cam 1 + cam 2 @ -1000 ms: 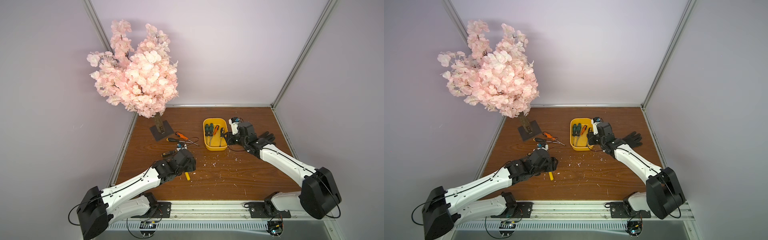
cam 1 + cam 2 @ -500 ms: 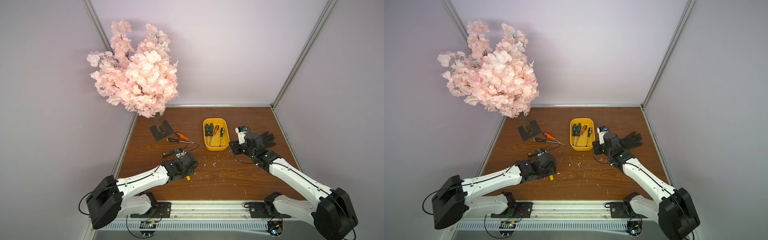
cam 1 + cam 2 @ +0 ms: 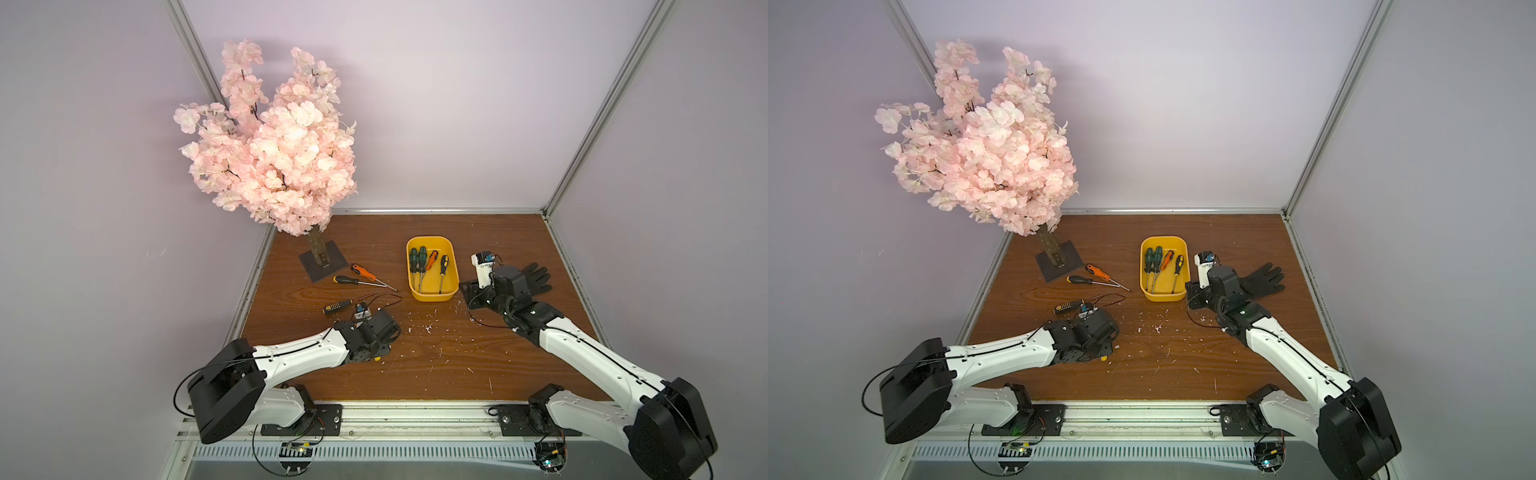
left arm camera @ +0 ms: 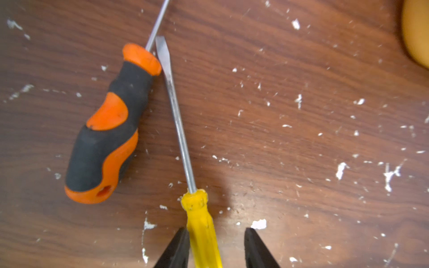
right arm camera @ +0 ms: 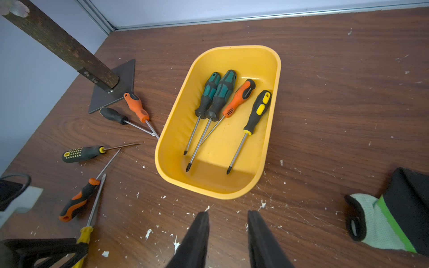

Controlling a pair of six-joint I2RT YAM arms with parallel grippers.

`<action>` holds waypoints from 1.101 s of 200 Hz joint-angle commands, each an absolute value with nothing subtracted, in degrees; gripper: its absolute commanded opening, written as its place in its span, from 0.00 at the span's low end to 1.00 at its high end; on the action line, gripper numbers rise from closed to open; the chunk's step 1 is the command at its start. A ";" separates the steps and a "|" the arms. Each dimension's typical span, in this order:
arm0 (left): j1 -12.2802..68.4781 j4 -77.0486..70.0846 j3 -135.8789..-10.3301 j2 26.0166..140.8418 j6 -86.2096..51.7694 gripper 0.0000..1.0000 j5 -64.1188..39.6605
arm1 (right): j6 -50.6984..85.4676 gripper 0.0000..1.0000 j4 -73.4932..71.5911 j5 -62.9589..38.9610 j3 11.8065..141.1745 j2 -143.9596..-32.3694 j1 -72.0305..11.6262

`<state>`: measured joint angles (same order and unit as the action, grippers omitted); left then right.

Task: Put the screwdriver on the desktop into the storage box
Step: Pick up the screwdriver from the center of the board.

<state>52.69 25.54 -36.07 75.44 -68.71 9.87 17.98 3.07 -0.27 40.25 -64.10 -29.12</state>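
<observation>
Scratched brown tabletop (image 4: 301,69) bears the yellow screwdriver (image 4: 202,232), well apart from the storage box (image 3: 432,296), left jaws part-open astride its handle for a grip, right jaws part-open and empty.

You see the yellow plastic storage box (image 3: 432,296) mid-frame on the brown wood-grain table (image 3: 478,357), with the pink blossom tree (image 3: 274,158) to its upper left.
</observation>
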 commanded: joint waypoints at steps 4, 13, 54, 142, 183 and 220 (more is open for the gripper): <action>53.85 27.15 -35.42 76.75 -69.31 0.41 9.22 | 17.34 0.34 1.19 0.21 40.19 -62.93 -29.02; 54.03 27.15 -35.42 77.02 -69.29 0.40 9.18 | 17.34 0.34 1.14 0.29 40.00 -62.76 -28.96; 54.32 27.02 -35.67 79.21 -68.62 0.36 9.04 | 17.52 0.35 0.54 0.96 39.59 -62.07 -29.00; 56.98 27.07 -40.56 83.06 -63.66 0.16 9.45 | 17.39 0.34 0.73 2.46 40.07 -61.70 -28.84; 56.95 27.05 -45.74 81.93 -56.38 0.13 9.69 | 16.06 0.35 0.99 3.39 40.43 -60.93 -28.62; 56.57 27.46 -50.98 83.19 -48.05 0.11 6.73 | 12.91 0.36 0.81 7.02 39.69 -58.34 -28.56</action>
<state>56.38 25.98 -47.64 82.61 -55.83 8.67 15.94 2.39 3.22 39.79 -61.41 -28.75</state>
